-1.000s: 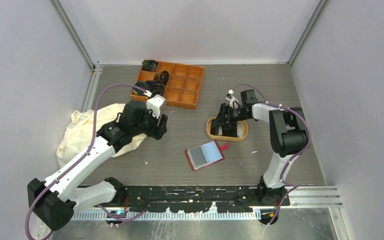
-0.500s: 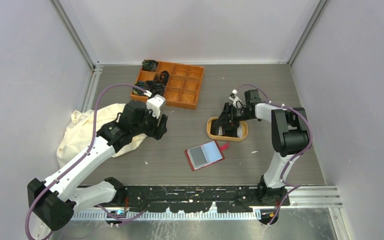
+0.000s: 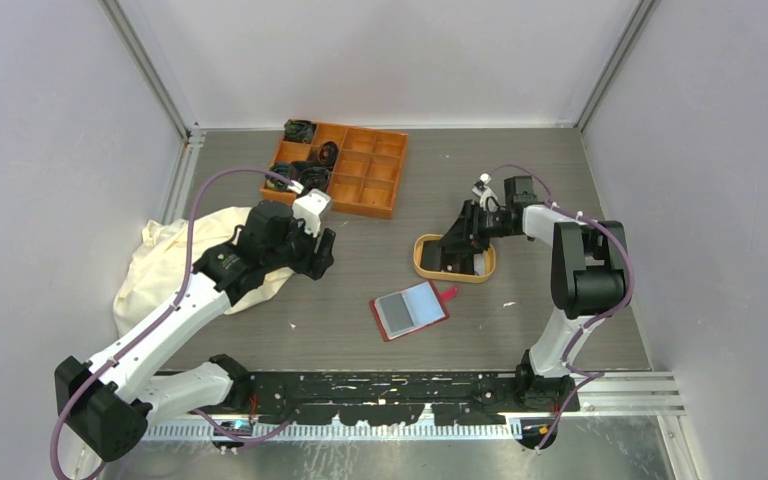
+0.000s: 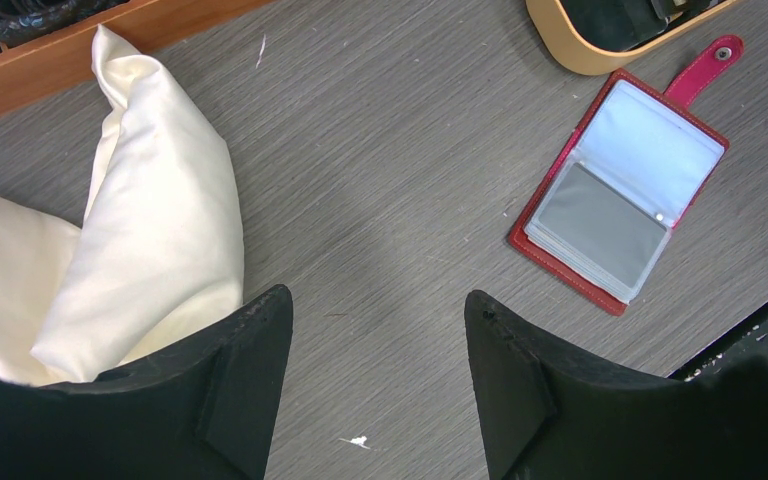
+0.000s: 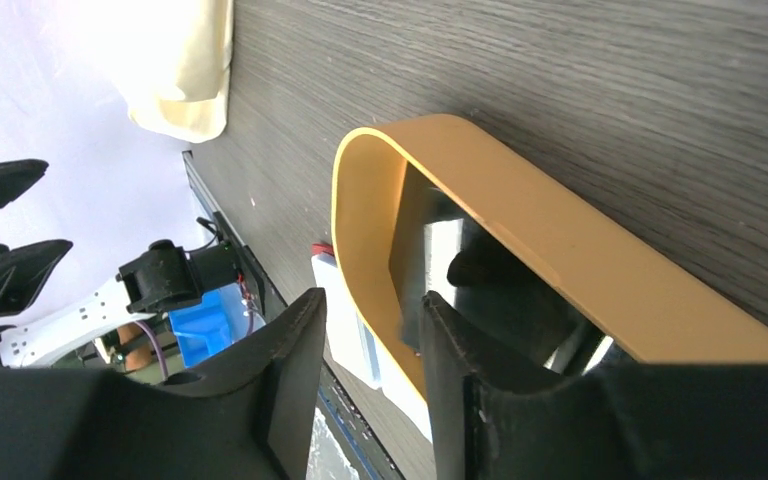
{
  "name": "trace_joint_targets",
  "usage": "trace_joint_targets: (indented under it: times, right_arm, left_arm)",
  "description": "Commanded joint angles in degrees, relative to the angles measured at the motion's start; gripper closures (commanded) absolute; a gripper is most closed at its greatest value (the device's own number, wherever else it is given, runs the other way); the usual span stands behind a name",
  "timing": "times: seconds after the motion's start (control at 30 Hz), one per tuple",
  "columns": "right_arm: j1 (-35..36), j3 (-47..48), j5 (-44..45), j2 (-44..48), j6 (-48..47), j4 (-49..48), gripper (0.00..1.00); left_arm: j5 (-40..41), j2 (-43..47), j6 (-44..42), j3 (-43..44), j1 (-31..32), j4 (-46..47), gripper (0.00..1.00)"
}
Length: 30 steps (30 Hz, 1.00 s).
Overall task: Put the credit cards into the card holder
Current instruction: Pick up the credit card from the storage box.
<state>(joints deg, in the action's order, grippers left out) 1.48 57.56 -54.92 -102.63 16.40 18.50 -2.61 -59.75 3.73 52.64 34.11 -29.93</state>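
The card holder (image 3: pixel 410 310), a red wallet, lies open and flat at the table's middle front, its grey and light-blue pockets (image 4: pixel 620 195) facing up. The credit cards (image 3: pixel 447 262) sit in the tan oval tray (image 3: pixel 422 262); from the right wrist a dark card (image 5: pixel 415 235) leans on the tray's inner wall (image 5: pixel 365 230). My right gripper (image 3: pixel 457 255) (image 5: pixel 372 300) reaches down over the tray, partly open, both fingers above its inside. My left gripper (image 3: pixel 320 250) (image 4: pixel 375 305) hovers open and empty left of the card holder.
An orange compartment box (image 3: pixel 345 165) with dark items stands at the back left. A cream cloth (image 3: pixel 165 270) (image 4: pixel 150 230) lies under the left arm. The table's front rail (image 3: pixel 400 385) runs along the near edge.
The right wrist has swung back and to the right, tipping the fingers flatter over the tray, and its jaws have narrowed. The left arm and the card holder have not moved.
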Motion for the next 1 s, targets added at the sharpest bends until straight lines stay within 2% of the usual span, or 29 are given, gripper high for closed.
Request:
trace_joint_targets:
  times: [0.0,0.1,0.2,0.3,0.43,0.97]
  right_arm:
    - [-0.51,1.58,2.78,1.36,-1.19,2.58,0.57]
    - [-0.6,2.02,5.38,1.08,-1.58,3.68,0.63]
    - [-0.6,2.63,7.98,1.24,-2.82,5.55,0.64]
    - [-0.59,3.46,9.87,2.43,-5.41,7.44,0.52]
    - [-0.57,3.41,11.99,6.4,-7.34,8.13,0.45]
    - [2.29,3.0,11.76,-1.45,-2.87,3.81,0.47]
  left_arm:
    - [0.0,0.86,-1.13,1.52,-0.02,0.63,0.36]
    - [-0.02,0.92,-1.16,1.5,-0.02,0.58,0.36]
    - [-0.05,0.98,-1.17,1.51,-0.04,0.6,0.36]
    - [-0.08,0.97,-1.18,1.5,-0.03,0.52,0.36]
    - [-0.4,0.94,-1.1,1.59,-0.03,0.5,0.36]
    - [-0.89,0.4,-1.0,1.78,-0.05,0.23,0.36]
